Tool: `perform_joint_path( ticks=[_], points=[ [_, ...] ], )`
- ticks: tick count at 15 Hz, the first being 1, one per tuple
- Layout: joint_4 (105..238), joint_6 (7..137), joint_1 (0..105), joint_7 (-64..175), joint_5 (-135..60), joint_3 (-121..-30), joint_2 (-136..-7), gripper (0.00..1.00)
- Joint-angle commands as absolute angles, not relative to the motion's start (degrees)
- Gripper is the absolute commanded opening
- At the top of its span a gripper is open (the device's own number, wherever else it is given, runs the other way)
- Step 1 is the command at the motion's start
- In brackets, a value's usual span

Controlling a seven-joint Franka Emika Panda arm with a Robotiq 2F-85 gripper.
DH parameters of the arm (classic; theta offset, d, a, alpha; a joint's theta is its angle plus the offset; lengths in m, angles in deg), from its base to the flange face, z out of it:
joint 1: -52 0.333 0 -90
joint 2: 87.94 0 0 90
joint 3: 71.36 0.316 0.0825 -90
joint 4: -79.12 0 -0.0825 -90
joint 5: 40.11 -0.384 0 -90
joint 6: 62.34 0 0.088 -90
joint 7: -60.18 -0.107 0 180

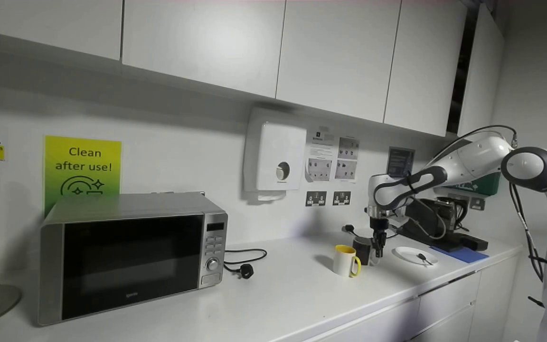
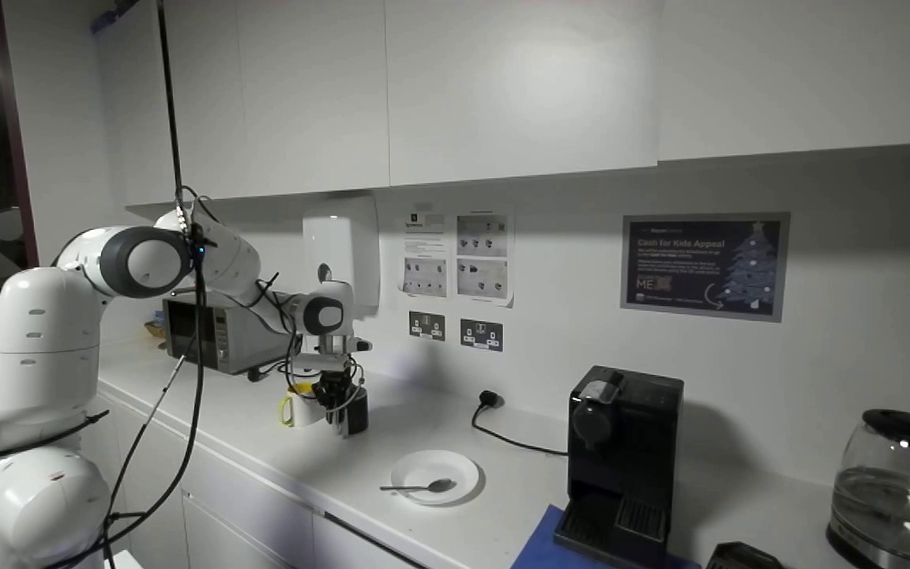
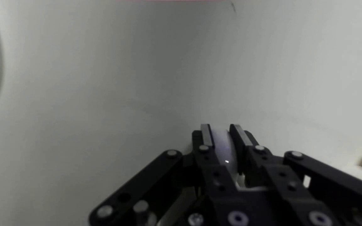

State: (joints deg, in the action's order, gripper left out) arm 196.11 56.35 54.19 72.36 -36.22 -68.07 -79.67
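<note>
My gripper [image 3: 221, 129] points down just above the counter, its two fingers closed around a pale curved handle [image 3: 224, 149]. This appears to belong to the dark mug [image 1: 362, 251], which stands upright against the gripper in both exterior views. Most of that mug is hidden in the wrist view. Beside it stands a white mug [image 1: 343, 262] with a yellow inside and handle; a yellow edge of it shows at the right of the wrist view. A white plate [image 2: 459, 466] with a spoon [image 2: 439, 485] on it lies on the gripper's opposite side.
A microwave [image 1: 133, 256] stands farther along the counter, near a loose plug [image 1: 246, 270]. A black coffee machine [image 2: 625, 442] sits by a blue mat [image 2: 538, 541], with a glass jug [image 2: 885, 490] beyond. Wall cupboards [image 1: 335, 52] hang above the arm.
</note>
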Motion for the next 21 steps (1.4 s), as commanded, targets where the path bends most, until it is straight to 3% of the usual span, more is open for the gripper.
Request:
perform_joint_path(
  ticks=[1,17,18,19,21],
  points=[
    [196.3,54.3,54.8,73.1,-39.5,-66.9,-80.5,0.05],
    [198.3,52.9,55.3,71.6,-39.9,-66.7,-82.4,0.05],
    [198.4,52.6,55.4,71.4,-39.6,-66.7,-82.6,0.2],
    [198.5,52.3,55.4,71.3,-39.3,-66.7,-82.7,0.46],
    [198.8,51.7,55.5,70.9,-39.1,-66.7,-83.1,0.5]
  ],
)
